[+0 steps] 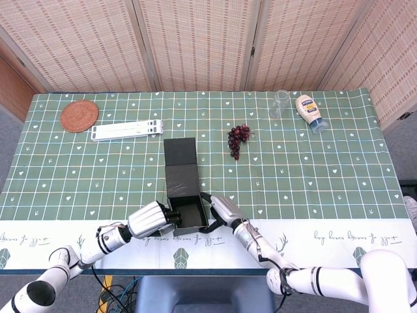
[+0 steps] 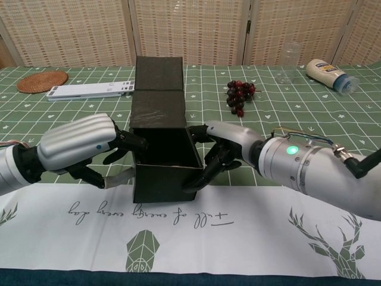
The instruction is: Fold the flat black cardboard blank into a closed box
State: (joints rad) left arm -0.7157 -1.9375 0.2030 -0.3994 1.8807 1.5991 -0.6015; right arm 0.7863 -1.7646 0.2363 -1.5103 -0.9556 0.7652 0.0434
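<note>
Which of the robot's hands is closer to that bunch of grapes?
The right hand. It sits at the black box's right side, with the grapes farther back on the table. The left hand is on the box's left side.

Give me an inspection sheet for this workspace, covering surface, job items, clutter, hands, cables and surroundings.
Surface: table under a green patterned cloth with a white printed front border.
Job's things: black cardboard box, partly folded, top open, lid flap lying back.
Clutter: round woven coaster, white folding stand, dark grape bunch, clear glass jar, mayonnaise bottle lying down.
Hands: left hand presses the box's left wall; right hand presses its right wall.
Cables: thin wires on the right forearm.
Surroundings: woven folding screens behind.
</note>
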